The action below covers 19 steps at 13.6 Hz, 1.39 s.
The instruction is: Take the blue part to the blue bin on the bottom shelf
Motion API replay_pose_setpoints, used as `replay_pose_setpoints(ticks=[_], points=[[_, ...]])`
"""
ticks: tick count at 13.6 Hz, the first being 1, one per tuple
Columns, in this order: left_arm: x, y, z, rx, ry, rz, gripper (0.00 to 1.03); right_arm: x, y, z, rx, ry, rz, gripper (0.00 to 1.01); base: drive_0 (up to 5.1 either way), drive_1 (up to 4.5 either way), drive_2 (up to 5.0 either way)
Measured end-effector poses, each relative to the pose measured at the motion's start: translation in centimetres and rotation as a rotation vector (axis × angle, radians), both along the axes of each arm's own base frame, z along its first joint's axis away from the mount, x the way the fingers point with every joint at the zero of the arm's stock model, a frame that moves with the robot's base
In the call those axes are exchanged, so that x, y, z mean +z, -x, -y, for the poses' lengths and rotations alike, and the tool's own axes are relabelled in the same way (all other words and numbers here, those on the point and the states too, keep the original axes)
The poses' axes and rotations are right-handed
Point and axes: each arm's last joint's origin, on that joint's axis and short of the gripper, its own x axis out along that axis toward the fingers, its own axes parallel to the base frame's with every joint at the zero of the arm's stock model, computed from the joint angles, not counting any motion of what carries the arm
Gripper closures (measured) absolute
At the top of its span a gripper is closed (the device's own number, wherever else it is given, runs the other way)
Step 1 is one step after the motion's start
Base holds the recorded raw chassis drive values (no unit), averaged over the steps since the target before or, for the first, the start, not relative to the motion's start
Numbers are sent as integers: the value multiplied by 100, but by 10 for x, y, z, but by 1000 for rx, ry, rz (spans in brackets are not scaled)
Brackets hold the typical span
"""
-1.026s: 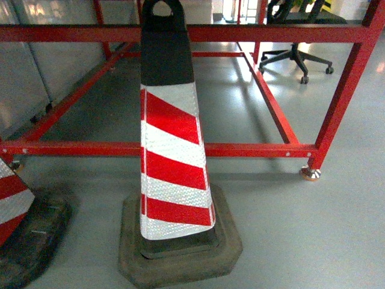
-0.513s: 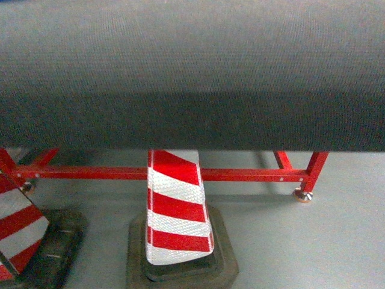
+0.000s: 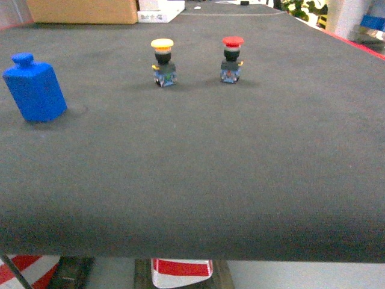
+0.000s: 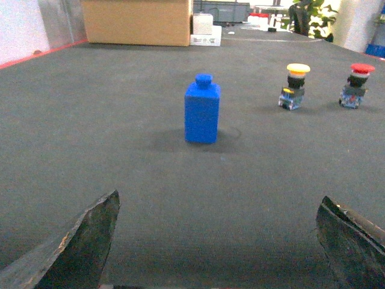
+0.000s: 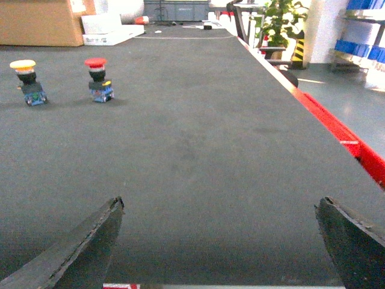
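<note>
— Blue part (image 3: 34, 88) first: where is it in the head view?
— Upright on the dark table mat (image 3: 198, 174), far left. No gripper shows in this view, so I can only place it against the yellow-capped button (image 3: 163, 62) and red-capped button (image 3: 231, 59), which stand to its right, well apart from it. A striped traffic cone (image 3: 180, 272) peeks out below the table edge.

— And from the left wrist?
— The blue part (image 4: 202, 110) stands dead ahead of the left gripper (image 4: 216, 241), between the lines of its two fingers but well beyond their tips, touching nothing but the mat. The fingers (image 4: 81, 244) are spread wide with only mat between them. Both buttons sit further off, ahead and right; a cardboard box (image 4: 137, 22) lies at the far edge.

— Right wrist?
— The right gripper (image 5: 219, 241) is likewise spread wide over bare mat, holding nothing. The two buttons are ahead and to its left. The blue part is out of this view. The red table edge (image 5: 337, 135) runs along its right.
</note>
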Motion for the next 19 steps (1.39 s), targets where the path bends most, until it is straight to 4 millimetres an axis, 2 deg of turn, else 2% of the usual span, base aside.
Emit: replay_pose_setpoints(ticks=[17,18,19], points=[[0,0,0,1,0,-5,5,0,0,0,-1,-1,0,3,0,0,0],[-3,-2,3,56,29,-183,5,0,0,0,-2,0,0,3,0,0,0],[-4,-14,6,72,32,-268,5,0,0,0,1,0,2,3,0,0,0]])
